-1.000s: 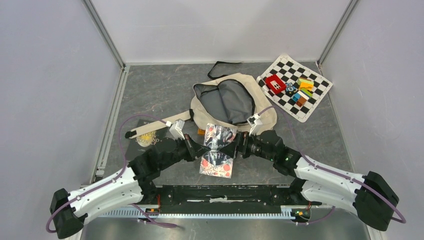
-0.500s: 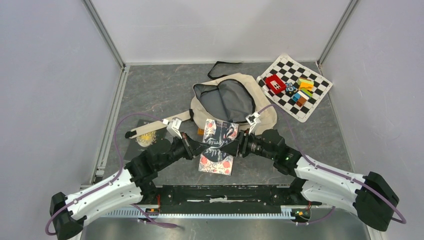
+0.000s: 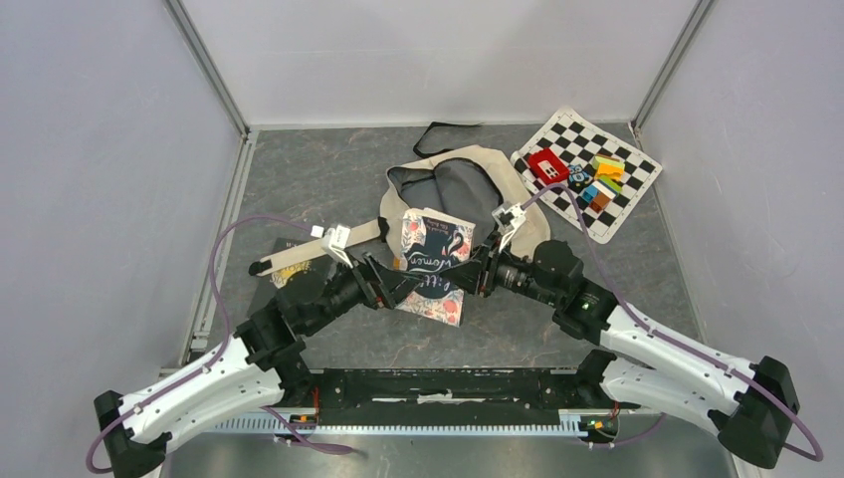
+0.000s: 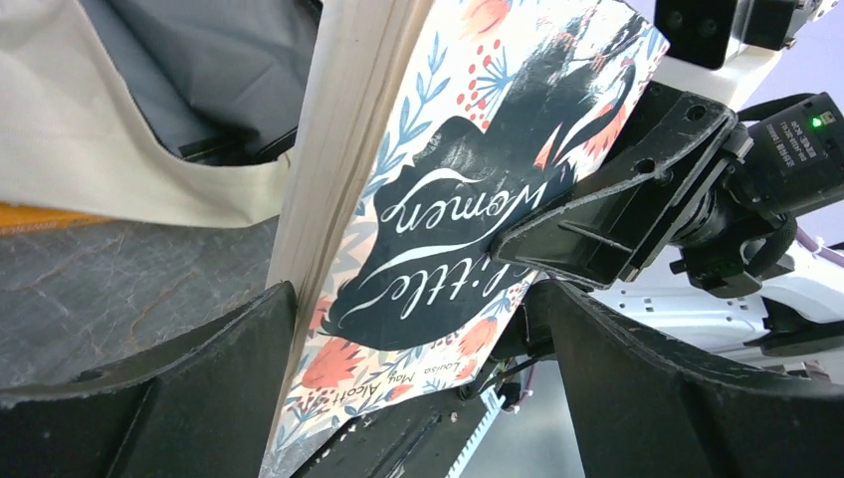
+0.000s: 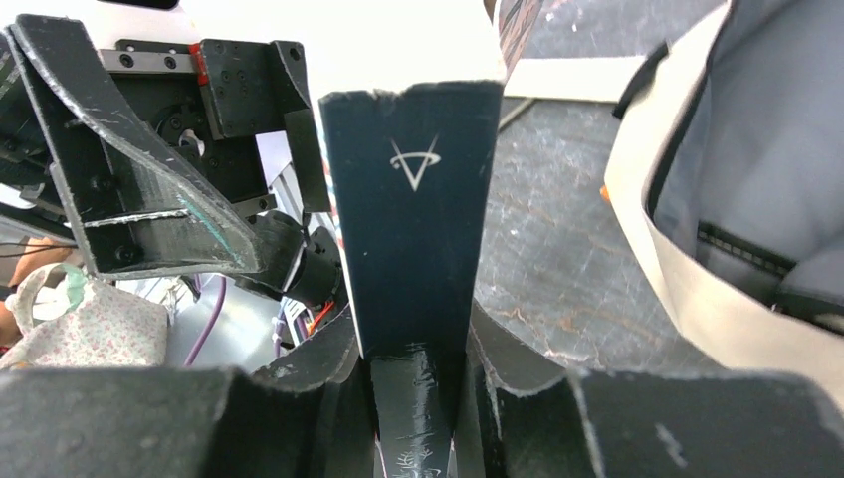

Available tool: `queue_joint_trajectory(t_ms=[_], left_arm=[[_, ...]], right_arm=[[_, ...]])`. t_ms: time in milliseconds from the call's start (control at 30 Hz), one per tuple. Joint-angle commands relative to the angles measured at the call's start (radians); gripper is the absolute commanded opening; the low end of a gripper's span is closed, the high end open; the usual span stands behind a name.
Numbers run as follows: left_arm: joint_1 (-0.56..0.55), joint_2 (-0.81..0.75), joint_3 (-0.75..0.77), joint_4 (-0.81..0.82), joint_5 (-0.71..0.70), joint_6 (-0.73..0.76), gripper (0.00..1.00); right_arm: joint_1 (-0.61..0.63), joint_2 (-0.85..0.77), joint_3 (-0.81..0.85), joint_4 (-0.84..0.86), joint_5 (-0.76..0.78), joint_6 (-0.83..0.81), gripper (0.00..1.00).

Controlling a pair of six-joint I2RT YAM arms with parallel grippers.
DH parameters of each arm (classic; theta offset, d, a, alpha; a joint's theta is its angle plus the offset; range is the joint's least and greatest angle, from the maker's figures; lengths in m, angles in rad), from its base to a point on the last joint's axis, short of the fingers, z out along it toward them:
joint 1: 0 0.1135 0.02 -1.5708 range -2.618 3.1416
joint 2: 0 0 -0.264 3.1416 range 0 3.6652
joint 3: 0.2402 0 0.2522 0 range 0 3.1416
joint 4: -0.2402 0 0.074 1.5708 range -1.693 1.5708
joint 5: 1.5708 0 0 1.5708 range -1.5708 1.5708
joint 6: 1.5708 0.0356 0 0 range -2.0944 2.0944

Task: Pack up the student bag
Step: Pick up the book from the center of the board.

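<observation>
The student bag [image 3: 453,189], cream canvas with grey lining, lies open at the middle back, and its mouth also shows in the right wrist view [image 5: 717,189]. A floral "Little Women" book [image 3: 434,261] is tilted up in front of it. My right gripper [image 3: 477,272] is shut on the book's dark spine [image 5: 413,199], with the jaws pressed against both sides [image 5: 418,398]. My left gripper [image 3: 386,285] stands open at the book's left edge. In the left wrist view the book [image 4: 448,199] lies between the spread fingers [image 4: 149,398] of that gripper [image 4: 418,299], which do not squeeze it.
A dark book with a yellow mark [image 3: 294,274] lies under my left arm beside a beige strap [image 3: 299,257]. A checkered mat [image 3: 622,214] at the back right holds a red box [image 3: 547,166] and coloured blocks [image 3: 600,184]. A black strap [image 3: 443,129] lies behind the bag.
My left gripper has opened and let go of the book, and my right gripper has shut on its spine. The book has moved back toward the bag's mouth.
</observation>
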Motion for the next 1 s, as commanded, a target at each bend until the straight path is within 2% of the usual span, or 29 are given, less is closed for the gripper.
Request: queue_joint_trajectory(t_ms=[0,300,433,500,633,767,900,967], left_arm=[[-0.004,0.009,0.117,-0.122,0.019,0.12,1.0],[-0.004,0.0,0.21,-0.173,0.094,0.231,1.0],[-0.003,0.006,0.217,-0.12,0.193,0.23,1.0],[-0.003,0.031,0.218,-0.063,0.293,0.22,0.99],[-0.004,0.048,0.215,-0.003,0.365,0.2,0.79],[-0.003,0.015,0.179,0.042,0.334,0.176,0.45],[-0.003,-0.006,0.153,0.072,0.326,0.149,0.3],[-0.004,-0.009,0.142,0.083,0.32,0.138,0.14]], right_arm=[[-0.003,-0.047,0.123,0.071,-0.057,-0.105,0.0],[-0.004,-0.023,0.246,0.052,-0.286,-0.158,0.0],[-0.003,0.01,0.284,0.048,-0.373,-0.161,0.0],[-0.003,0.029,0.301,0.029,-0.401,-0.177,0.0],[-0.003,0.029,0.316,-0.031,-0.349,-0.222,0.0],[-0.003,0.015,0.317,-0.054,-0.31,-0.243,0.0],[-0.004,0.017,0.325,-0.104,-0.26,-0.268,0.0],[-0.003,0.021,0.332,-0.142,-0.211,-0.282,0.0]])
